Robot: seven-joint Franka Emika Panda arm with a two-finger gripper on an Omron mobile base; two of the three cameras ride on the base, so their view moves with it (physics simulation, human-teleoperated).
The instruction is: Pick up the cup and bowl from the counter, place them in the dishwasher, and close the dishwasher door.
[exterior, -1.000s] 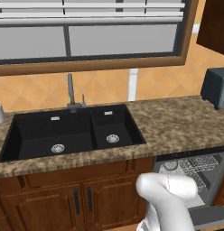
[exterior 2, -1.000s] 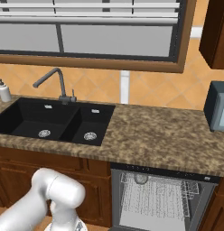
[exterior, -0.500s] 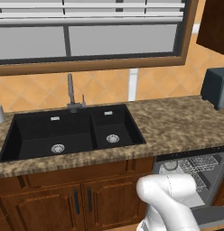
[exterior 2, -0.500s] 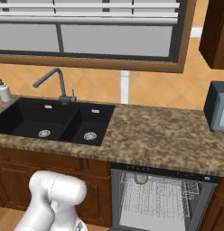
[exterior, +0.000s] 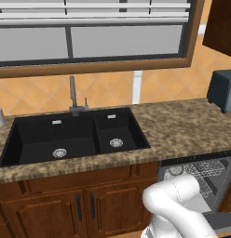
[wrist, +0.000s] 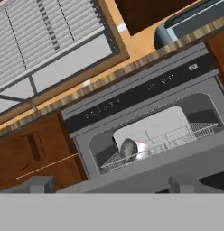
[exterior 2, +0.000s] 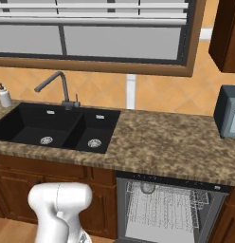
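Since the earlier frames, the white robot arm [exterior: 175, 204] had shifted a little: its rounded elbow sat slightly further left at the bottom of the right base view [exterior 2: 60, 201], while the counter and sink kept their places in both base views.

At the bottom edge of the hand view, the two dark finger tips of the gripper [wrist: 111, 185] stood far apart, one at lower left and one at lower right, spread as wide as they go, with nothing between them.

The long brown-and-tan speckled granite counter [exterior: 182, 128] ran across the middle of the left base view, with a black double sink [exterior: 75, 137] set into it at centre left and a grey faucet [exterior: 73, 95] behind it. A dark grey boxy microwave [exterior: 223, 89] stood at the right edge.

The dishwasher with a dark grey front [exterior 2: 169, 209] sat open at the lower right of the right base view, its pale grey wire-grid rack [exterior 2: 162, 206] in sight. In the hand view, a rounded grey dish [wrist: 128, 149] rested in the rack at lower centre. The flat grey dishwasher door [wrist: 177, 164] lay lowered across the bottom of the hand view. Reddish-brown wooden cabinets [exterior: 66, 204] filled the lower left of the left base view.
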